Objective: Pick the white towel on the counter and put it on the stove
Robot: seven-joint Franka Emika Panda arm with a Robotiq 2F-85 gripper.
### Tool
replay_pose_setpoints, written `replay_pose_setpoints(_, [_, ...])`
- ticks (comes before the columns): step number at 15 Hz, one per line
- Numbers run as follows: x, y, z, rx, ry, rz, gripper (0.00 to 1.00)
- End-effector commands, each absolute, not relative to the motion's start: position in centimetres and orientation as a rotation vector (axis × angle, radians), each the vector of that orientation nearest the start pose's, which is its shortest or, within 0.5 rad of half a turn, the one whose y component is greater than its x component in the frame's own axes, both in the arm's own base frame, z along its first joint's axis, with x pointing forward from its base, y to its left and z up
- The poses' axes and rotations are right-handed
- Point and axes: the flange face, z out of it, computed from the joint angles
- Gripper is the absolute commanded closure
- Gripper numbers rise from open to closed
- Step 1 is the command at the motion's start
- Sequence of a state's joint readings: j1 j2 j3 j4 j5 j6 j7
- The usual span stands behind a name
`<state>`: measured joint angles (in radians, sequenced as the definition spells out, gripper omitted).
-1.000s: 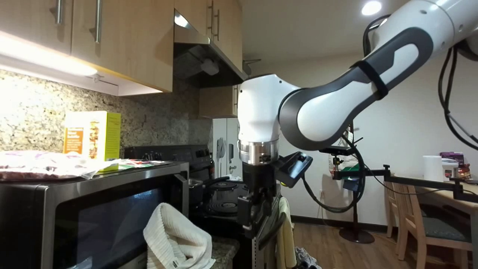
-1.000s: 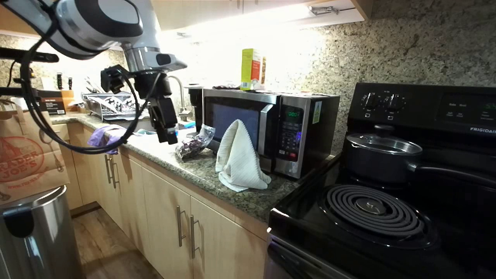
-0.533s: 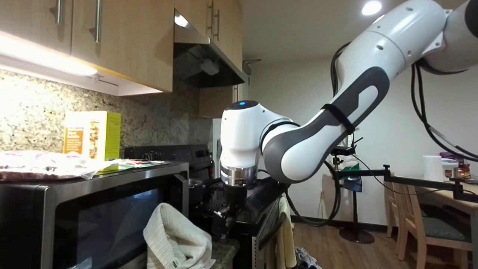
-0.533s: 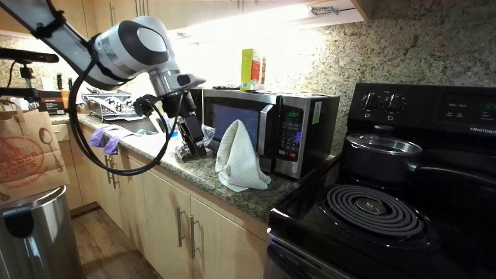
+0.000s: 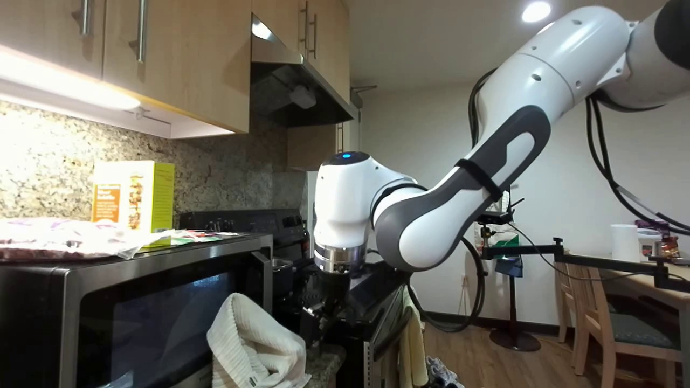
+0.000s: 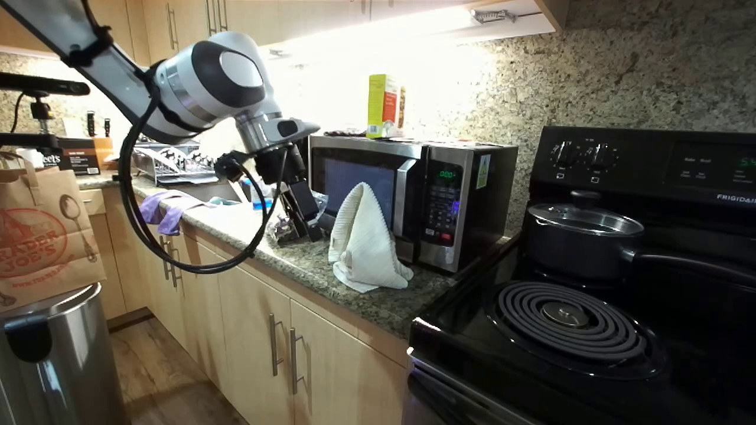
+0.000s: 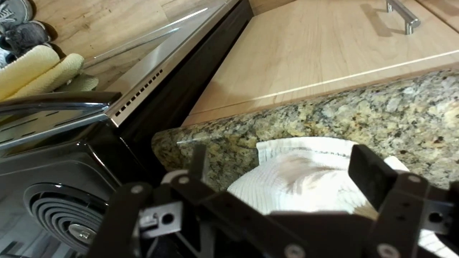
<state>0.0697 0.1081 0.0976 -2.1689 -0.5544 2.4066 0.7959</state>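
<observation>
The white ribbed towel (image 6: pixel 366 248) stands bunched in a peak on the granite counter (image 6: pixel 313 262), in front of the microwave. It also shows in an exterior view (image 5: pixel 259 345) and the wrist view (image 7: pixel 304 179). The black stove (image 6: pixel 466 348) with a coil burner (image 6: pixel 567 313) is beside the counter's end. My gripper (image 6: pixel 310 233) is tilted and low over the counter, close beside the towel. In the wrist view my gripper (image 7: pixel 285 168) is open, its fingers wide apart, with the towel showing between and beyond them. Whether a finger touches the towel I cannot tell.
The microwave (image 6: pixel 449 206) stands right behind the towel. A shiny food bag (image 6: pixel 280 230) lies by the gripper. A lidded pot (image 6: pixel 582 251) with a long handle sits on the stove's back. A yellow towel (image 5: pixel 412 339) hangs at the oven front.
The arm has come down and moved toward the towel, with the gripper tilting; the last half second shows only a small shift. The towel has not moved.
</observation>
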Motion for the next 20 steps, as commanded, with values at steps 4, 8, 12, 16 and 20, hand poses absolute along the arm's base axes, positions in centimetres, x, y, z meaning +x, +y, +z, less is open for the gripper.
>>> replay_pose_setpoints(4, [57.5, 8.1, 33.1, -3.313, 0.352, -0.664, 0.00])
replay_pose_setpoints(8, [58.8, 8.6, 32.0, -3.200, 0.236, -0.899, 0.00])
replay_pose_setpoints(12, [58.6, 8.1, 31.2, -3.223, 0.243, -0.874, 0.00])
replay_pose_setpoints(16, [58.4, 8.7, 31.5, -3.240, 0.252, -0.906, 0.00])
replay_pose_setpoints(20, [59.5, 8.6, 31.6, -3.258, 0.187, -1.071, 0.00])
